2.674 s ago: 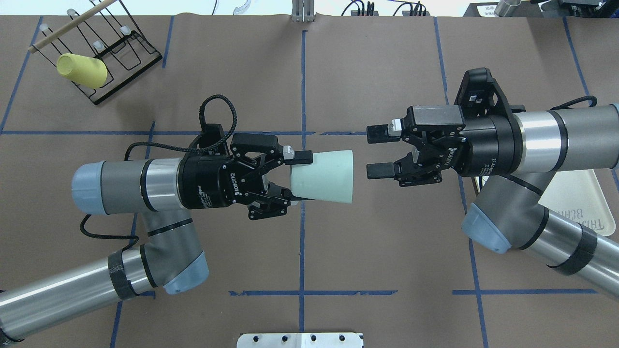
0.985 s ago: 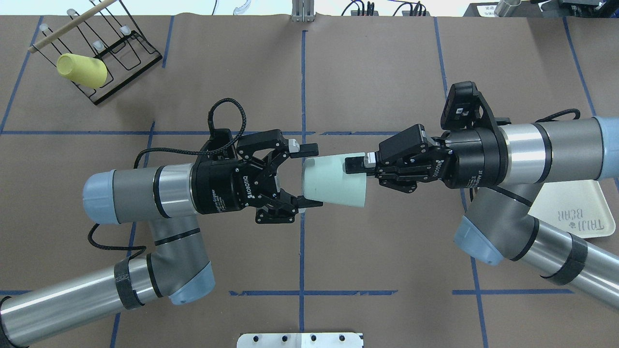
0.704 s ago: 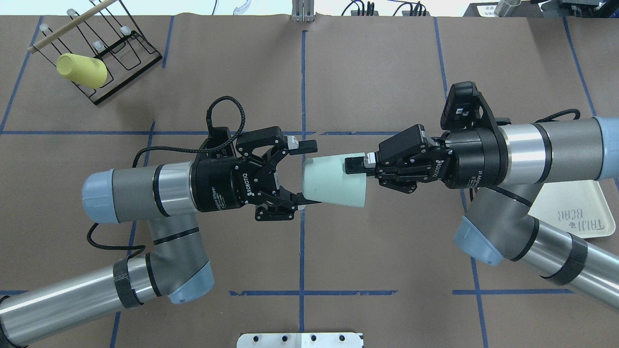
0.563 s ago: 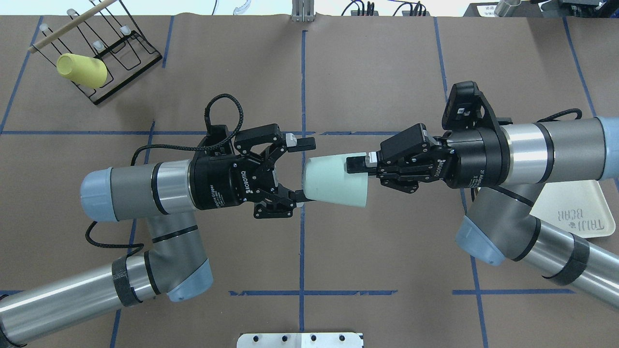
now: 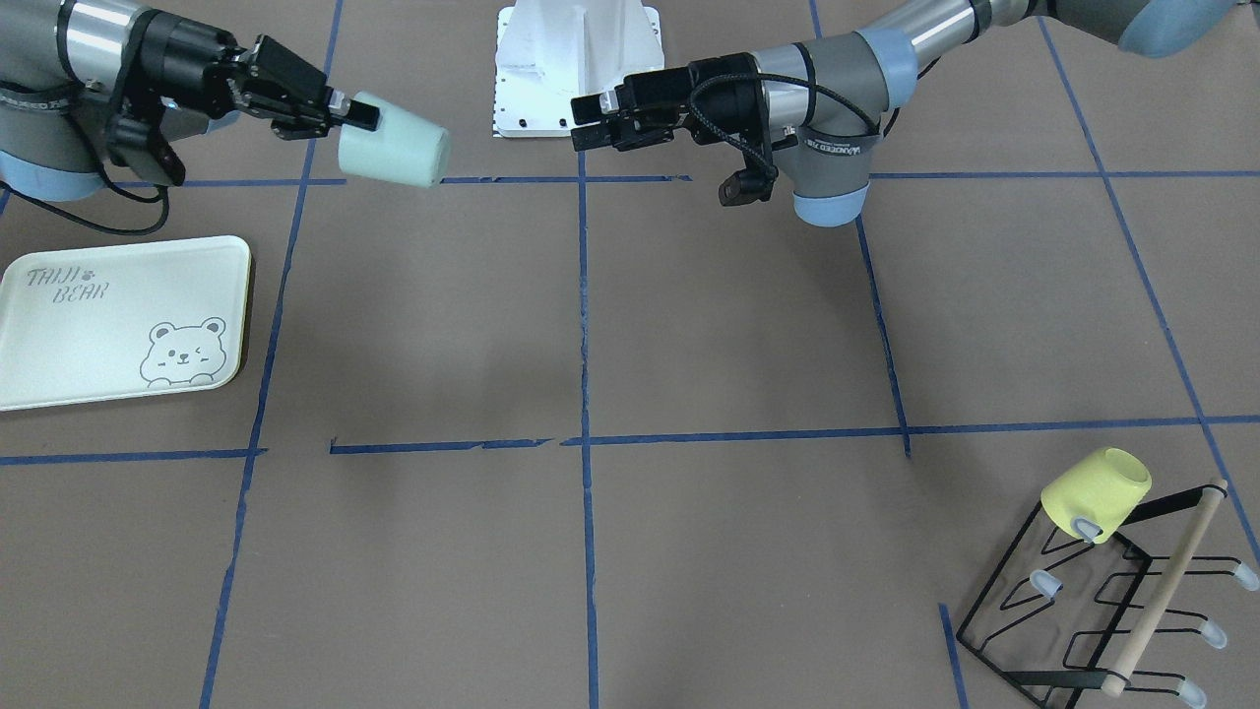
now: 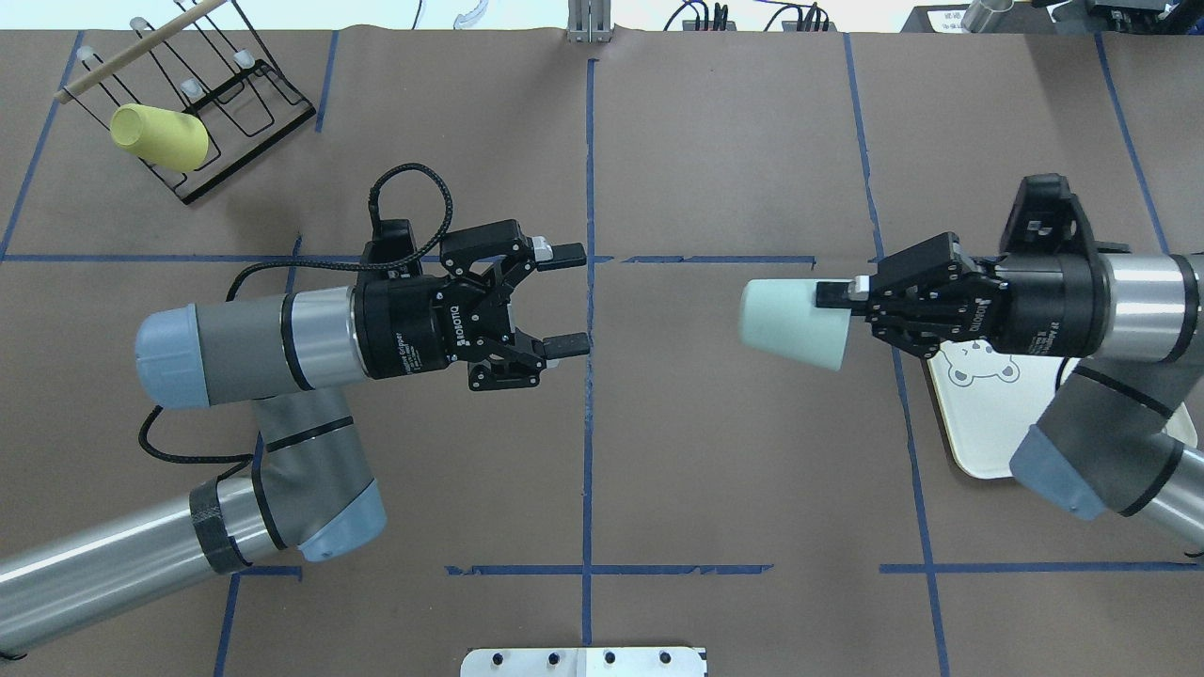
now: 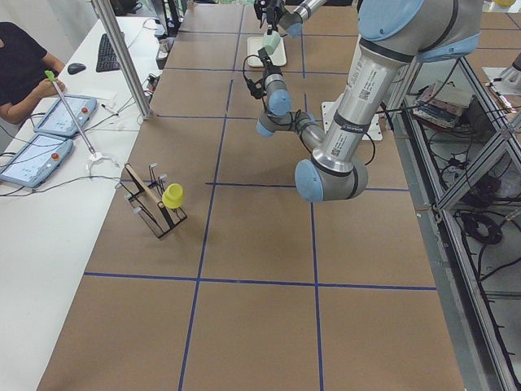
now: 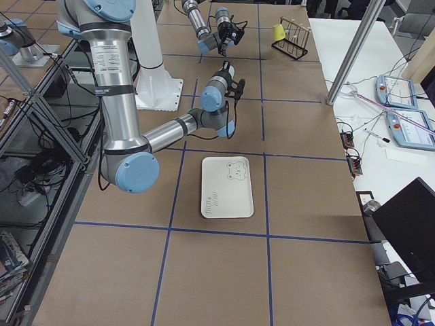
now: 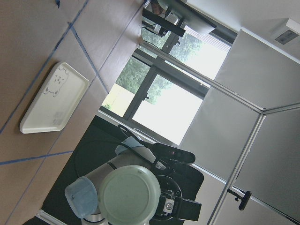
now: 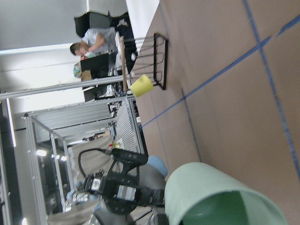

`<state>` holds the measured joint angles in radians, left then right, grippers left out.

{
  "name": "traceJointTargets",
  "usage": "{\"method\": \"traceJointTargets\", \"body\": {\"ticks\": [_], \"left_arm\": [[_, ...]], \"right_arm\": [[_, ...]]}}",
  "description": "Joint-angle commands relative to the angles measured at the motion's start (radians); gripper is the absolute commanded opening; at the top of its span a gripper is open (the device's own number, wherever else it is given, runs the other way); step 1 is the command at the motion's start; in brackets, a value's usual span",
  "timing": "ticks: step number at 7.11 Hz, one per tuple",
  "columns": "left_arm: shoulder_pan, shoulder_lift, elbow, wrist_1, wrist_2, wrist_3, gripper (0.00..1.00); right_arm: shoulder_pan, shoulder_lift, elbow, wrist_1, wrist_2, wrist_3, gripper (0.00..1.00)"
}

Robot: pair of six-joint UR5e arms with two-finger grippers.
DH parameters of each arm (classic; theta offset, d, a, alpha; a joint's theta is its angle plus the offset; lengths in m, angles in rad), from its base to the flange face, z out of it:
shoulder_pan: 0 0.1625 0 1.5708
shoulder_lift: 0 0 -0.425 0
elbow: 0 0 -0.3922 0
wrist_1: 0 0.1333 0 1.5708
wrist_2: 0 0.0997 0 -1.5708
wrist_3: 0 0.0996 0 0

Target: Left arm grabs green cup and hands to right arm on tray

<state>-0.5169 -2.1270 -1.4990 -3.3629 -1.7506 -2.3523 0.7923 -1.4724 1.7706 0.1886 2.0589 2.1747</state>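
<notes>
Cup: small pale mint-green plastic tumbler point(image 6: 790, 322) is hanging sideways, base leftward, over brown paper desk point(image 6: 715, 470), rim clamped in right end effector point(image 6: 833, 308) | left end effector point(image 6: 570, 299) is gaping empty, well apart leftward | cream rectangular bear tray point(image 6: 974, 423) is lying rightward, under right wrist.

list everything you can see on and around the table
green cup: 1, pale mint, held sideways by the right arm, short of the tray
tray: 1, cream, bear drawing, on the table, right side
yellow cup: 1, yellow-green, on a peg of the rack
rack: 1, black wire, table's far left corner
wooden rod: 1, tan, lying across the rack
table: 1, brown with blue tape lines
left arm: 1, grey, jaws open and empty
right arm: 1, grey, jaws shut on the green cup
</notes>
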Motion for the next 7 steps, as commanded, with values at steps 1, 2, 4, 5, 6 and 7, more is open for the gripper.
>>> {"method": "traceJointTargets", "body": {"ticks": [1, 2, 4, 5, 6, 7], "left_arm": [[-0.061, 0.012, 0.003, 0.215, -0.007, 0.037, 1.00], [-0.072, 0.013, -0.004, 0.332, -0.016, 0.127, 1.00], [-0.125, 0.012, -0.009, 0.611, -0.157, 0.334, 1.00], [-0.170, 0.013, -0.014, 0.726, -0.220, 0.428, 1.00], [-0.205, 0.028, -0.026, 0.834, -0.255, 0.543, 1.00], [-0.236, 0.030, -0.055, 0.962, -0.270, 0.638, 1.00]], "right_arm": [[0.156, -0.071, -0.144, -0.017, 0.035, -0.033, 0.00], [0.227, -0.069, -0.207, -0.082, 0.126, -0.173, 0.00], [0.355, -0.069, -0.191, -0.420, 0.321, -0.516, 0.00], [0.354, -0.071, -0.183, -0.533, 0.329, -0.661, 0.00], [0.352, -0.078, -0.160, -0.686, 0.333, -0.831, 0.00], [0.352, -0.124, -0.098, -0.865, 0.334, -1.018, 0.00]]}}
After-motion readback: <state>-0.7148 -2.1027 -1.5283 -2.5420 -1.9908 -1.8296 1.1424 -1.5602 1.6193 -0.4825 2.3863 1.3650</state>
